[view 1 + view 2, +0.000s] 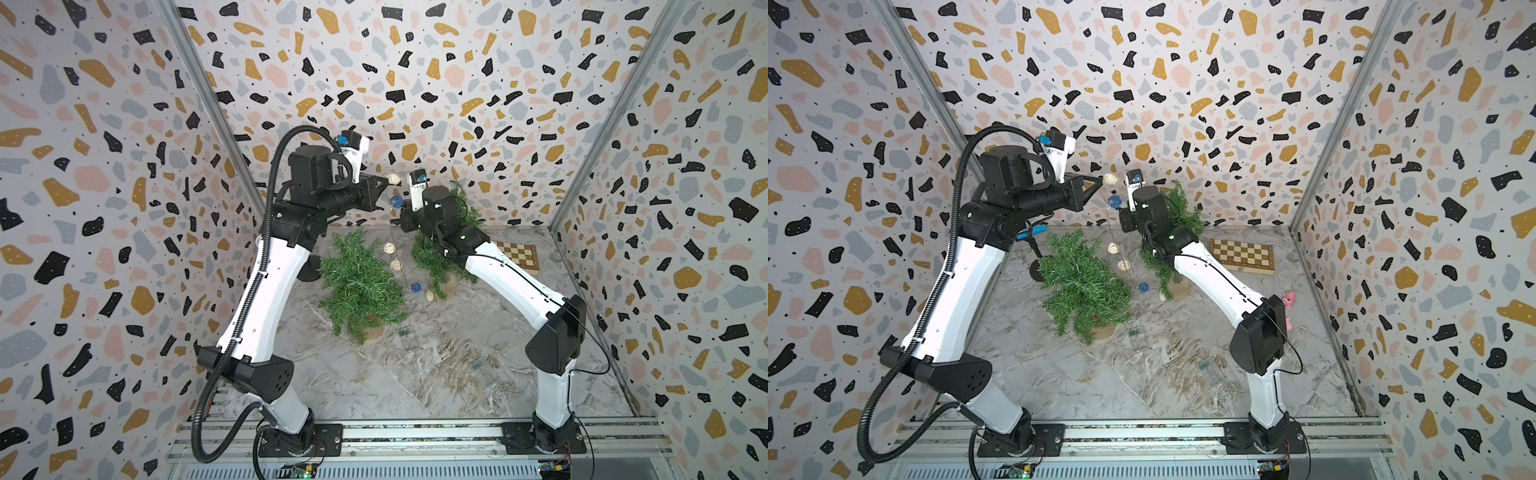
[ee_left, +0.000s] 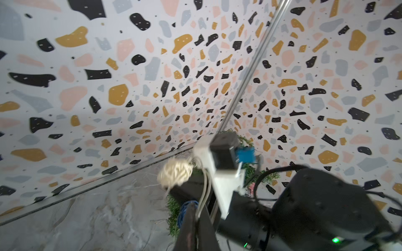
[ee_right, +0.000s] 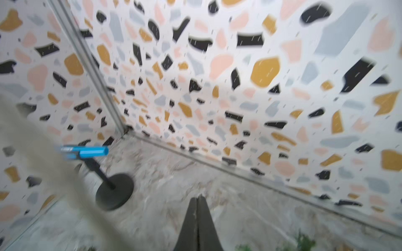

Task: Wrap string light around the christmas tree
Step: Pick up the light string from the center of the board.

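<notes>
Above the marble table (image 1: pixel 415 374), left gripper (image 1: pixel 384 182) pinches the string light (image 1: pixel 394 179) dangling beneath it.

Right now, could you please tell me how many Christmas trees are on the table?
2. The near tree sits mid-table; the far tree sits behind it toward the back wall, partly hidden by the right arm. Others may hide behind the arms.

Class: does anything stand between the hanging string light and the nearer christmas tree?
Nothing visible. The string light hangs from the left gripper in the gap beside the nearer christmas tree; the right arm hides part of the farther tree.
</notes>
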